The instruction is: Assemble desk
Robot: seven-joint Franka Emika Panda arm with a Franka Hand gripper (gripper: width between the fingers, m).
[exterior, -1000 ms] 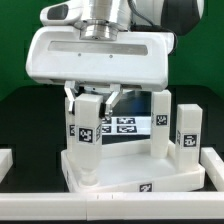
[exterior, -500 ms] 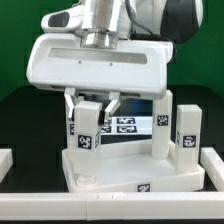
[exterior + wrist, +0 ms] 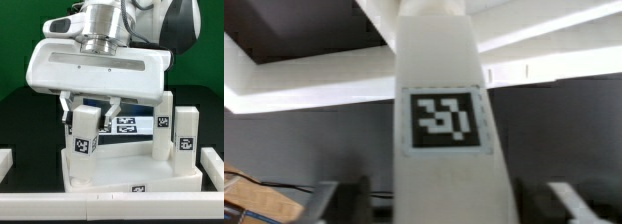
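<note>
From the side I see four white legs standing on the upturned desk top (image 3: 130, 178), which lies on the dark counter (image 3: 20, 120). The wrist view fills instead with one tagged leg (image 3: 446, 120). The arm hangs tilted over the front left leg (image 3: 84, 140), the tool (image 3: 90, 103) with its fingers apart either side of the leg's top.

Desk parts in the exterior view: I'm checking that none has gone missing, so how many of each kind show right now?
Desk top: 1
Leg blocks standing on it: 4, two at the exterior view's left and two at the right
Total: 5
The fourth leg shows only in part, behind the front left one.
</note>
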